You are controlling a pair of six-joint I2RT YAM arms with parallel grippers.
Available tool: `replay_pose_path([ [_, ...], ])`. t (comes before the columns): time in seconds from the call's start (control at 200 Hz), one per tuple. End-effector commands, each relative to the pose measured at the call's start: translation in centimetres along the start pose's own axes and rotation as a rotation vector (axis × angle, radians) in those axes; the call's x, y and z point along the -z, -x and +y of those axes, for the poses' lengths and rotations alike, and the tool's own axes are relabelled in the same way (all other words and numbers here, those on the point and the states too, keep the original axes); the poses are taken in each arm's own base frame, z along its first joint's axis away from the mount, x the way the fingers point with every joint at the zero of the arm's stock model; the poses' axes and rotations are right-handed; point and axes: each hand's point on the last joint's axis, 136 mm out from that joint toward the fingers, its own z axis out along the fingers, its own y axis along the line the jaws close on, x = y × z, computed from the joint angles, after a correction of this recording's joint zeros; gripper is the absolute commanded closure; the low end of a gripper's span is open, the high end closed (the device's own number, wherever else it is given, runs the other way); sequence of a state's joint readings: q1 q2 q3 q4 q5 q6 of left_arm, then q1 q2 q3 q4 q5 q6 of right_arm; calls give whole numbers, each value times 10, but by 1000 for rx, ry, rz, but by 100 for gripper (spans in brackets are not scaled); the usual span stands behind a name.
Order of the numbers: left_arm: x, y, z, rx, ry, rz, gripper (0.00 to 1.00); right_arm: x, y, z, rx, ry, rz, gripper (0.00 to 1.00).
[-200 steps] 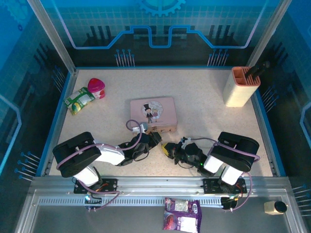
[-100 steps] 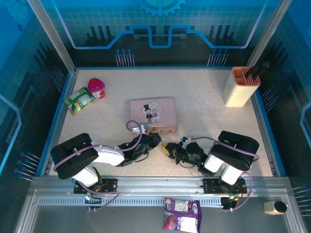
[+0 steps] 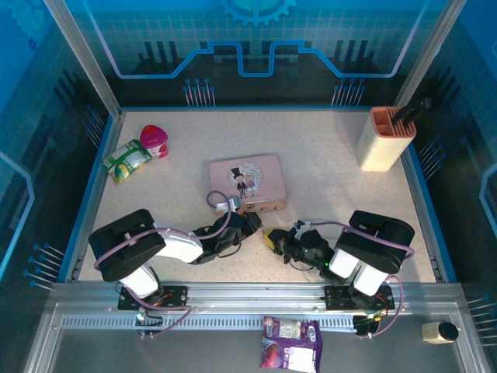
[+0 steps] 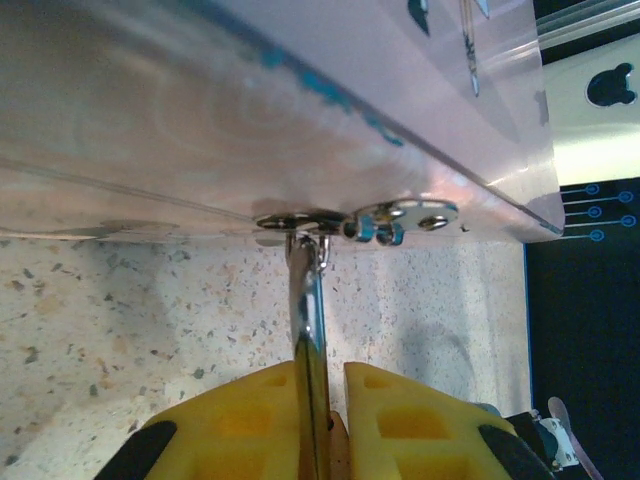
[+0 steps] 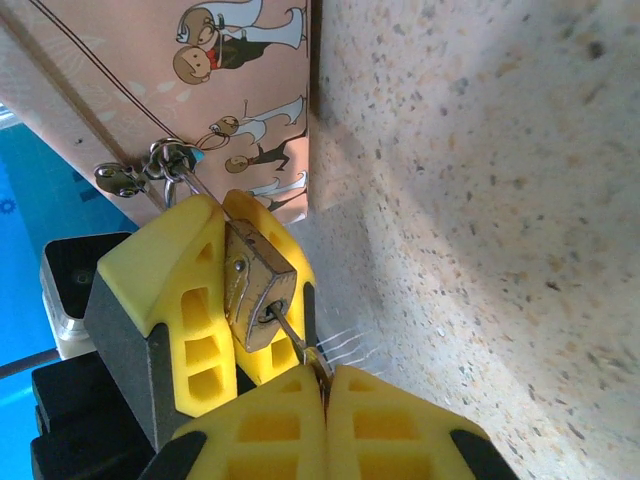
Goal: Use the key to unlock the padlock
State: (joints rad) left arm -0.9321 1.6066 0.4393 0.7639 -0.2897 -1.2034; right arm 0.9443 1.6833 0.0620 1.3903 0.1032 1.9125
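Padlock (image 5: 255, 285) brass, silver-shackled, clamped in left gripper (image 4: 321, 375); thin grey key (image 5: 292, 338) in keyhole, pinched by right gripper (image 5: 325, 388).

Speckled table (image 3: 334, 179) bears pink tin (image 3: 247, 180), snack packet (image 3: 126, 161), beige holder (image 3: 384, 140).

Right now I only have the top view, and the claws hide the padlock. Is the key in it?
Observer: It looks so. In the right wrist view the key has its tip inside the padlock.
Operator: What holds the padlock?
Observer: The left claw, shut on it.
Operator: Is it hanging free?
Observer: No. In the left wrist view its shackle is hooked through the tin's hasp.
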Motion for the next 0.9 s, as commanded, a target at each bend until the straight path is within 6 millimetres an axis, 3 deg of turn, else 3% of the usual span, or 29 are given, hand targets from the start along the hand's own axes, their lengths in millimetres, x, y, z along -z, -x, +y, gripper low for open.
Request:
replay_pose_path([
  [0.0,-3,14,-52,-14,-162,-39,97,3,8,0,-16,18,-51,100],
  [0.155,-9,16,-47,-24,-147,-49,97,1,3,12,-13,54,-43,100],
  [0.355,-13,11,-47,-13,-161,-30,97,2,5,7,-29,42,-54,100],
  [0.52,-7,2,-50,0,-185,5,97,1,9,19,-18,77,-60,100],
  [0.735,2,-12,-61,9,-217,49,97,-1,12,20,-17,77,-60,100],
  [0.891,6,-12,-63,13,-228,46,97,1,14,18,-17,71,-68,100],
])
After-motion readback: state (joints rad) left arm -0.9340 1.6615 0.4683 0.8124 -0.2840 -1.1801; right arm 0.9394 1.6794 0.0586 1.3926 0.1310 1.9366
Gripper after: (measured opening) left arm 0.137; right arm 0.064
